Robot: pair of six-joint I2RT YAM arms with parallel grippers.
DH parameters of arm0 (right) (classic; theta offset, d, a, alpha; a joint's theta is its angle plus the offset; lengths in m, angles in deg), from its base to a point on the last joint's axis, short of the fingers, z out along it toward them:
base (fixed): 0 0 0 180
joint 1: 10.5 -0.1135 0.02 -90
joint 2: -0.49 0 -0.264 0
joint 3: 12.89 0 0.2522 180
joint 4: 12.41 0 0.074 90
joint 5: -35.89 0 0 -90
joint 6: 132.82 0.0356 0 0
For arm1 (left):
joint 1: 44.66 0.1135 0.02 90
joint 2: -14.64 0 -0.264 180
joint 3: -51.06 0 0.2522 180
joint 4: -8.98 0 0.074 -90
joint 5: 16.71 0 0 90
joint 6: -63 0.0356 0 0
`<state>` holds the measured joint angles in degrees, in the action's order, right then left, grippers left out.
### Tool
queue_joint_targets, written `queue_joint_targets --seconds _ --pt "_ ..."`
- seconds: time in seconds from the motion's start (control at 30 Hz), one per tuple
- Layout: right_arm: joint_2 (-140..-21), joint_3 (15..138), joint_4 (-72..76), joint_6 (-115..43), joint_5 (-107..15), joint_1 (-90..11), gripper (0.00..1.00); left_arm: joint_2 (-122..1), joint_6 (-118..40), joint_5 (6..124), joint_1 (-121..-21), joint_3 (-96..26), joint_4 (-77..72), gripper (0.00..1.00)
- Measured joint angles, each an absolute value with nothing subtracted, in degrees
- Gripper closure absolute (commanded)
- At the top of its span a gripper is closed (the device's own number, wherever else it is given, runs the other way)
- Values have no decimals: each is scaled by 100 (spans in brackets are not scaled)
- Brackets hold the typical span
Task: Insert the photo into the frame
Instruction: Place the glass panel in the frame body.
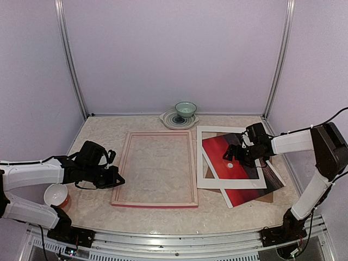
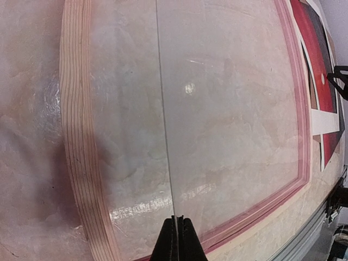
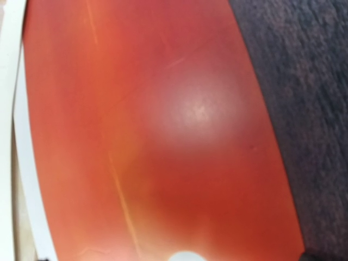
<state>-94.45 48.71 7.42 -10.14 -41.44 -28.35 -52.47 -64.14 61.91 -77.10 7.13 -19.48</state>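
Note:
The frame (image 1: 155, 204) lies flat at the table's centre, pale wood back up with pink-red edges; its rail also shows in the left wrist view (image 2: 76, 136). My left gripper (image 1: 115, 180) sits at the frame's left rail. In its wrist view the fingers (image 2: 178, 228) are shut on the edge of a thin clear pane (image 2: 165, 125). The photo (image 1: 228, 155), red sky with a white sun dot, lies to the right under a white mat (image 1: 217, 182) and fills the right wrist view (image 3: 163, 136). My right gripper (image 1: 239, 155) hovers low over it; its fingers do not show clearly.
A brown backing board (image 1: 267, 197) peeks out under the photo's near right corner. A green bowl (image 1: 185, 110) stands on a patterned plate (image 1: 168, 120) at the back. A white and orange bowl (image 1: 56, 194) sits by my left arm. Metal posts stand at the back corners.

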Motion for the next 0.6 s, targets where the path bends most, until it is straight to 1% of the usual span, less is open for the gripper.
queue_joint_targets --seconds 0.6 --pt "-9445 4871 742 -1014 -4144 -2837 1 -5232 -6452 6195 -7726 715 -1952 100"
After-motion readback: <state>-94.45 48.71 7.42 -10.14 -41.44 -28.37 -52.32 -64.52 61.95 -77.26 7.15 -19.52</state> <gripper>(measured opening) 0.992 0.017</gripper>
